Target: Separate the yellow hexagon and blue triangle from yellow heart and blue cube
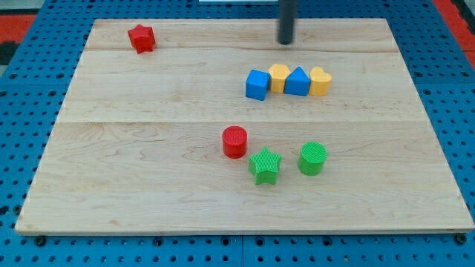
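Four blocks stand in a tight row in the upper right part of the board: a blue cube (257, 84) at the left, then a yellow hexagon (279, 76), a blue triangle (297, 81) and a yellow heart (320, 81) at the right. Neighbours touch or nearly touch. My tip (286, 42) is toward the view's top from the row, just above the yellow hexagon, and apart from it.
A red star (141, 38) lies near the top left corner. A red cylinder (234, 142), a green star (265, 165) and a green cylinder (312, 158) cluster lower in the middle. The wooden board (111, 163) sits on a blue pegboard surface.
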You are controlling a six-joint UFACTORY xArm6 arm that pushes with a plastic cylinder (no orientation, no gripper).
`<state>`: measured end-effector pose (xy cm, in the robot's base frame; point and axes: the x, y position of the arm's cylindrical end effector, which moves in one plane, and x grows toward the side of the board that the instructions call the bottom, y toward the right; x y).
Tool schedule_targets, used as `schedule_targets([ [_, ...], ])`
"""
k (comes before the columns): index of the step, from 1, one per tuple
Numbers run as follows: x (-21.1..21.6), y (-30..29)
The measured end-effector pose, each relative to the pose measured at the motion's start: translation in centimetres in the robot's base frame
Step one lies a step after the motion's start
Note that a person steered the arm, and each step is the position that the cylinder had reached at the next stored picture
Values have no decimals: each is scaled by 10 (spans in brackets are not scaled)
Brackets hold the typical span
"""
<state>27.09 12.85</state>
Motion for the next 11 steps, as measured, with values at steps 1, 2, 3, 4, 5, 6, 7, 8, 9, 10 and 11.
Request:
schedule_targets([
  [1,71,73],
  [2,124,67],
  [3,115,-2],
  [4,71,-42],
  [5,68,-57],
  [6,100,-63],
  [7,90,-81],
  [8,40,-95],
  [9,4,-105],
  [10,19,-97],
  [11,11,-122],
])
